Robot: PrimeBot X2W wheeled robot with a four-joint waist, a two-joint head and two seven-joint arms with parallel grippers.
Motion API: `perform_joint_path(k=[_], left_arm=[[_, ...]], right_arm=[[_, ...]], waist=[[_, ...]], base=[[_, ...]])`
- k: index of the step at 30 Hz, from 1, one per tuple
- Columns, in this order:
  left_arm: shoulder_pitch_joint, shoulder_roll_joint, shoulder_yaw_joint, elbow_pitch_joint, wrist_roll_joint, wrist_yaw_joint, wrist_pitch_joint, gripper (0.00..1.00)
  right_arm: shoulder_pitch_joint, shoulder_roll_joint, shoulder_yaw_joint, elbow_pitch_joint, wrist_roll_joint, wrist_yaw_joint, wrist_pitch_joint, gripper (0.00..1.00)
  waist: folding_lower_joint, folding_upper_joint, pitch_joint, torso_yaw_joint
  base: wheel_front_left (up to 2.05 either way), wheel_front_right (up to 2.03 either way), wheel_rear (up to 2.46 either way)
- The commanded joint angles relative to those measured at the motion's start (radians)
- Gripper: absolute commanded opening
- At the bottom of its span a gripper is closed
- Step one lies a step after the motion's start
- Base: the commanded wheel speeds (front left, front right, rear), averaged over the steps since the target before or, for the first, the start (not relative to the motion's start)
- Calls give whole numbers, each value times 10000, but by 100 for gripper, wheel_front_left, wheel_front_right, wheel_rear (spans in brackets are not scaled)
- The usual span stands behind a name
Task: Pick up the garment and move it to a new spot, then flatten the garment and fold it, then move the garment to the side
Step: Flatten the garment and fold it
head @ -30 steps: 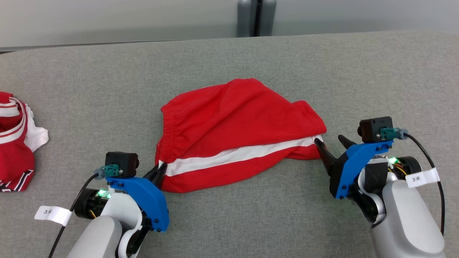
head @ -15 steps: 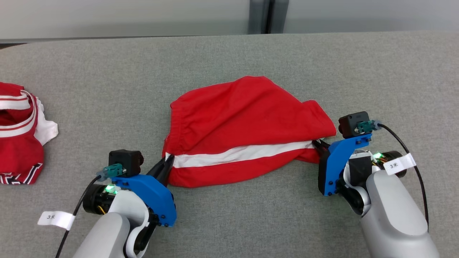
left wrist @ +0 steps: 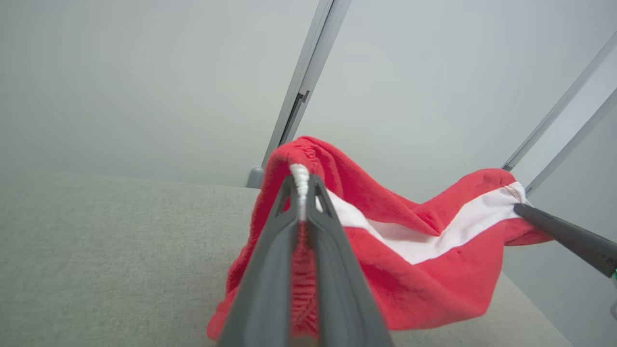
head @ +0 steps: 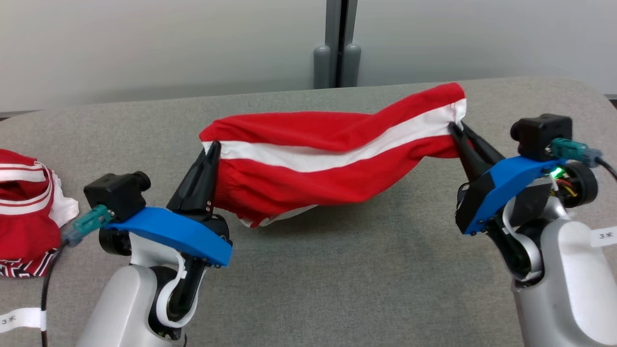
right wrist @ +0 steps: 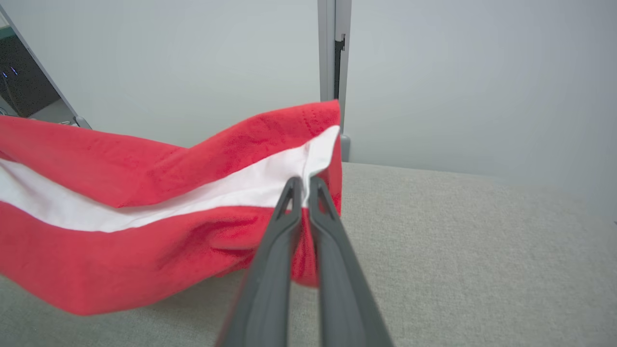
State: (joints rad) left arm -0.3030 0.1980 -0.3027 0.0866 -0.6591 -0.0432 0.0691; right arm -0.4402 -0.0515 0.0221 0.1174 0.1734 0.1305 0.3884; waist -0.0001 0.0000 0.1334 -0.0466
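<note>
The garment (head: 318,159) is a pair of red shorts with a white side stripe, hanging stretched between my two grippers above the grey table (head: 337,270). My left gripper (head: 212,147) is shut on its left end at the waistband. My right gripper (head: 454,126) is shut on its right end at the leg hem, held a little higher. The cloth sags in the middle, its lowest fold close to the table. In the left wrist view the left gripper (left wrist: 301,179) pinches the white stripe of the garment (left wrist: 414,270). In the right wrist view the right gripper (right wrist: 302,182) grips the garment (right wrist: 144,250) at the stripe's edge.
Another red and white garment (head: 24,212) lies crumpled at the table's left edge. A pale wall with a grey post (head: 337,43) stands behind the table. The table's right rear corner (head: 585,89) is rounded.
My right gripper has shut on the garment's right end. Both arms have then lifted the garment off the table and stretched it between them. The head camera has tilted up.
</note>
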Motion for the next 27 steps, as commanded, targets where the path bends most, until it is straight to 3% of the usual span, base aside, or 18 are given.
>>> perform_joint_path(k=[1, 8, 13, 18, 19, 27], left_arm=[[82, -42, 142, -310, -181, 80, 65, 0], [-13, -495, 988, -2022, -2157, 236, 843, 0], [210, -484, 1174, -2232, -2598, 478, 1221, 0], [-726, -616, 1603, -1455, -3157, 513, 1269, 0], [-1117, -424, 1658, -1237, -3001, 454, 1260, 0], [-4900, 229, 2282, 877, -2275, 2, 298, 0]], right_arm=[[180, -79, -72, -423, 78, 6, 108, 0], [571, -288, -263, -2644, 267, 6, 931, 0], [835, -213, -364, -2915, 472, 6, 1409, 0], [-462, -155, -97, -1789, 922, 6, 779, 0], [-934, -176, 37, -1420, 965, 6, 491, 0], [-5299, -207, 879, 1783, 820, 6, -2704, 0]], waist=[[1, 0, -142, -131], [1, 0, -211, -261], [1, 0, 80, -326], [1, 0, 951, -438], [1, 0, 1196, -474], [1, 0, 2606, -776]], base=[[0, 0, 0], [0, 0, 0], [0, 0, 0], [0, 0, 0], [0, 0, 0], [0, 0, 0]])
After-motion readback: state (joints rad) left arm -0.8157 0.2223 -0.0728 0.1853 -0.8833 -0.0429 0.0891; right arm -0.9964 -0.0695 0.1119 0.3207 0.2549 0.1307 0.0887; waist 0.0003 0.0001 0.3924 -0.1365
